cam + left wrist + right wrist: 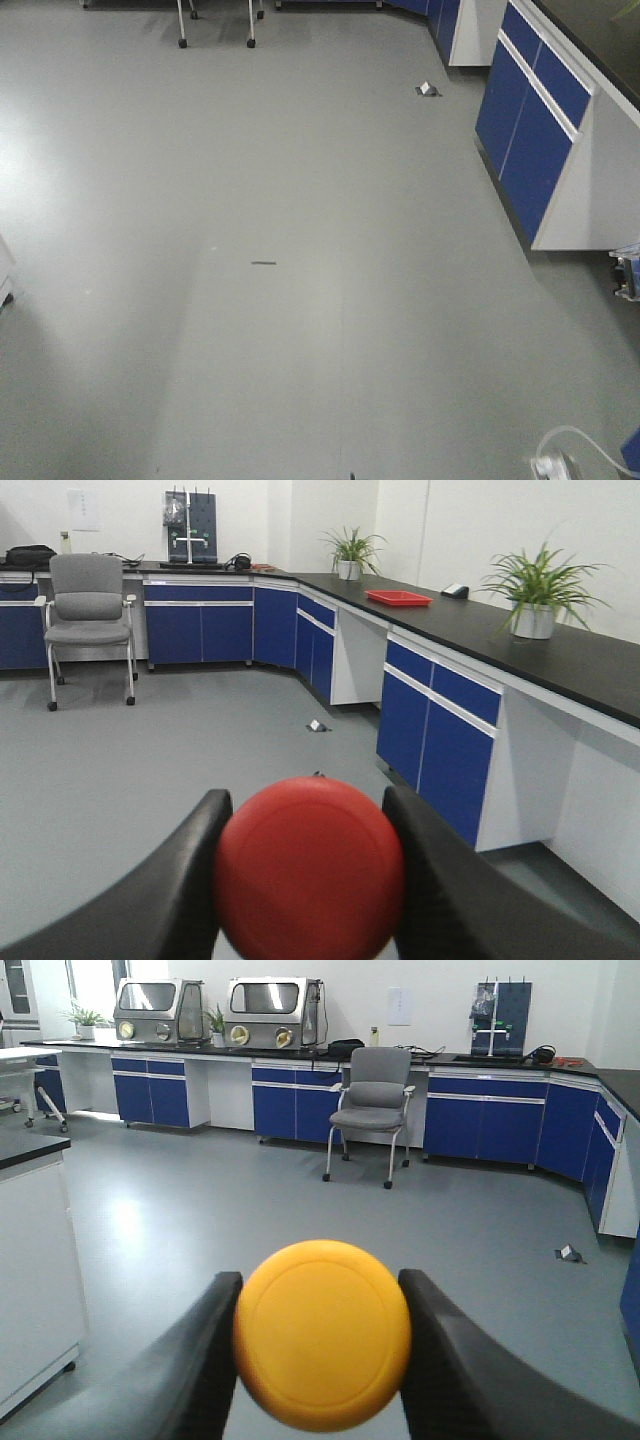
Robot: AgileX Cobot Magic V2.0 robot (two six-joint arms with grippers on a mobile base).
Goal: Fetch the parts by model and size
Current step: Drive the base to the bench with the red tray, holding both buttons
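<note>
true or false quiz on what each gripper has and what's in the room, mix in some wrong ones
1. The left gripper is shut on a red-capped button. True.
2. The right gripper is open and holds nothing. False: it is shut on a yellow-capped button.
3. In the left wrist view, a red tray lies on the black countertop. True.
4. In the right wrist view, the grey chair lies tipped over on the floor. False: it stands upright on its legs in front of the blue cabinets.
</note>
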